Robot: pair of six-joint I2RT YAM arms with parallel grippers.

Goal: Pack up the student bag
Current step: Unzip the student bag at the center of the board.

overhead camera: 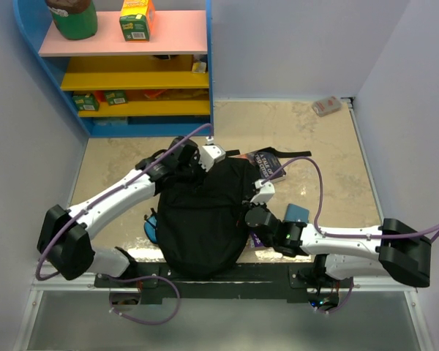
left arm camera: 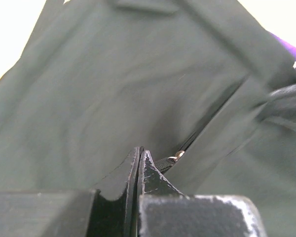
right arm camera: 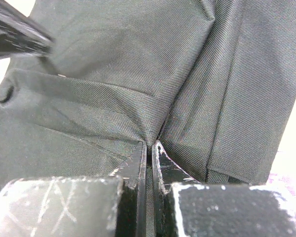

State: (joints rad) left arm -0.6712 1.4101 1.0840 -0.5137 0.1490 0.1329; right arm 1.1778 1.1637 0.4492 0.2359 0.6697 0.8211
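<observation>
The student bag (overhead camera: 201, 219) lies slumped on the table (overhead camera: 329, 161) between your two arms, just ahead of their bases. Your left gripper (overhead camera: 197, 170) sits at its far left corner and your right gripper (overhead camera: 250, 210) at its right edge, both touching the cloth.

The bag is soft, matte black fabric, a rounded heap with loose folds. A purple book (overhead camera: 267, 164) pokes out from under its far right side, and a blue pencil case (overhead camera: 151, 228) shows at its left edge. A blue shelf unit (overhead camera: 208, 73) with pink and yellow boards stands at the far left.

From above you cannot see either pair of fingertips. The wrist views show them.

In the left wrist view, the left gripper (left arm camera: 140, 150) has its black, scuffed fingers pressed together with only a hairline between them. The bag (left arm camera: 113, 89) fills the frame behind. A zip line runs diagonally down to a zip pull (left arm camera: 171, 160) with a small metal ring, just beside the right-hand finger. You cannot tell whether any cloth or the pull's tab is caught between the fingers. A sliver of the purple book (left arm camera: 292, 53) shows at the upper right.

In the right wrist view, the right gripper (right arm camera: 149, 144) is clamped on a fold of the bag (right arm camera: 138, 64). The twill weave is sharp here, and creases converge into the narrow gap between the fingers.
</observation>
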